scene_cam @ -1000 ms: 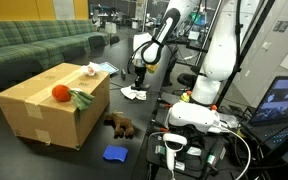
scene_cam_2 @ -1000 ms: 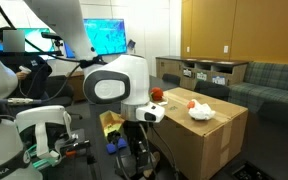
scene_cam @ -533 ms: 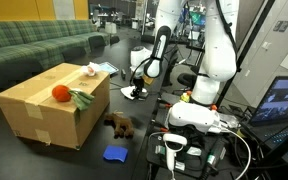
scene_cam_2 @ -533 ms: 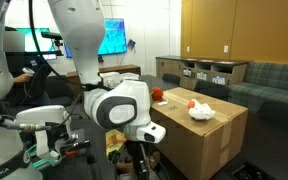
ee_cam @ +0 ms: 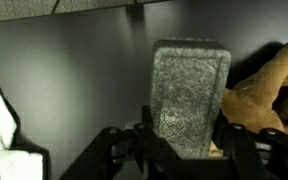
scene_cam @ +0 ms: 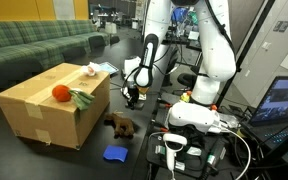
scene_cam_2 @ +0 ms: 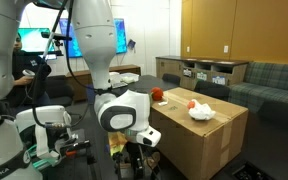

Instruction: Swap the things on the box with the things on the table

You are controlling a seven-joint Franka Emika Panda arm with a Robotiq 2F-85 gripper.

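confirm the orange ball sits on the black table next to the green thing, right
No: the orange ball sits on top of the cardboard box, not on the table. It is next to the green thing, as an exterior view shows.
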